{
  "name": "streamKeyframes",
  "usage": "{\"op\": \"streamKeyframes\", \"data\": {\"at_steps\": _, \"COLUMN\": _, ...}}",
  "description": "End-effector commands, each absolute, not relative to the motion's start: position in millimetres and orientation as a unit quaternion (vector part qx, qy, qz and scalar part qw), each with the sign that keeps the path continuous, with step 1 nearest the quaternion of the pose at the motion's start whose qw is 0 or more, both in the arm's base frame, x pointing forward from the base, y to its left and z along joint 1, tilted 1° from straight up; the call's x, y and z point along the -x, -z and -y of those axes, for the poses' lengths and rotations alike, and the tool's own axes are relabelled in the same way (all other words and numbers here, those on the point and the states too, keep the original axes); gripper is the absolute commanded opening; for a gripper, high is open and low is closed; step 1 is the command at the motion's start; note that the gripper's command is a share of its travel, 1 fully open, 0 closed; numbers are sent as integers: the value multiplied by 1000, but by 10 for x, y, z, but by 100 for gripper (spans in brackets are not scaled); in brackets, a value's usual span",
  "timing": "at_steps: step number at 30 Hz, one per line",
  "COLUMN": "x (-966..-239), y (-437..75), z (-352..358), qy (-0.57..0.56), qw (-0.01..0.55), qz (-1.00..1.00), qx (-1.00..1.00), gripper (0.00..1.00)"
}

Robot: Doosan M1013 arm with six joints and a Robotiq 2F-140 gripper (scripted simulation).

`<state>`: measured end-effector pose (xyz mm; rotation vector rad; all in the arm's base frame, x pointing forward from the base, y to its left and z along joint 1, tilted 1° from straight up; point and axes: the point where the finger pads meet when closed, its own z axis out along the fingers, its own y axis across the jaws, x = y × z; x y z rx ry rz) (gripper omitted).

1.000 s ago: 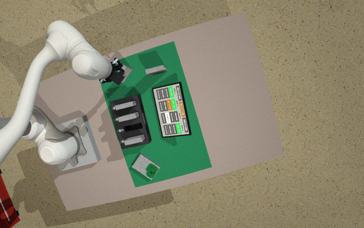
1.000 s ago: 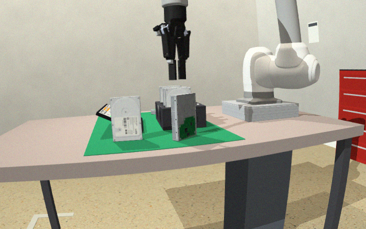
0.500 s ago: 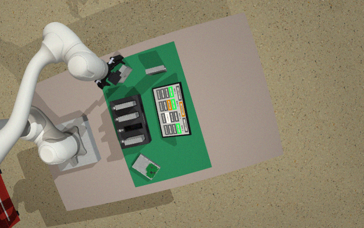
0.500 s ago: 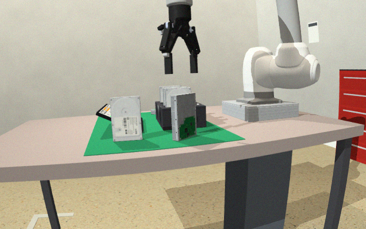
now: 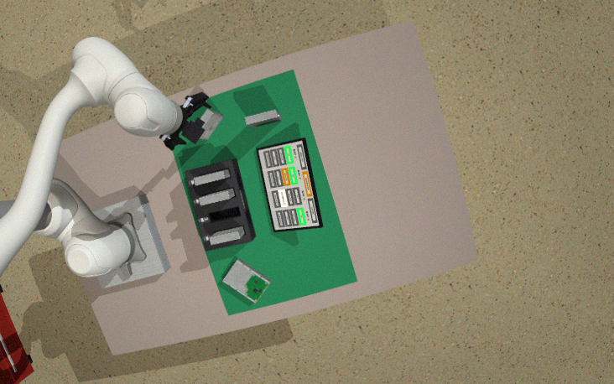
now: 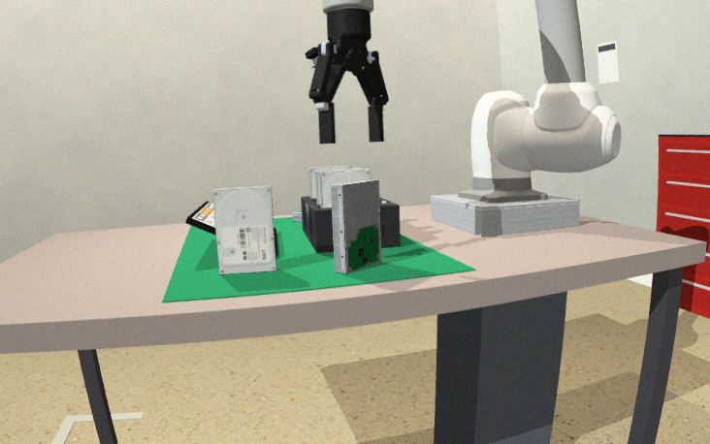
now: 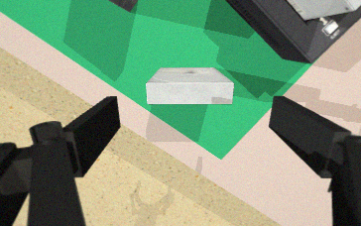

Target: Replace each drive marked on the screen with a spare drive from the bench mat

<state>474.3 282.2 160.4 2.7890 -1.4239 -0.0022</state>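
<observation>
My gripper is open and empty. It hangs well above a grey drive that stands on edge near a corner of the green mat; the drive's green circuit board shows in the exterior view. Another drive stands upright nearby, label side showing. A third drive sits at the mat's other end, broad face and green board showing. The black dock holds three drives; its third bay is empty. The screen lies beside the dock.
The arm's grey pedestal stands on the table beside the dock. A red cabinet stands off the table behind the base. The table edge runs close under my gripper in the wrist view.
</observation>
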Motion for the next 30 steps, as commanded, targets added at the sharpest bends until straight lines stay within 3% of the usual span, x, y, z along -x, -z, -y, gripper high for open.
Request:
{"op": "streamKeyframes", "data": {"at_steps": 1, "x": -4746, "y": -1609, "z": -2824, "qy": 1, "qw": 5, "qz": 455, "qx": -891, "gripper": 89}}
{"op": "streamKeyframes", "data": {"at_steps": 30, "x": -4744, "y": -1430, "z": -2832, "qy": 1, "qw": 4, "qz": 455, "qx": -891, "gripper": 89}}
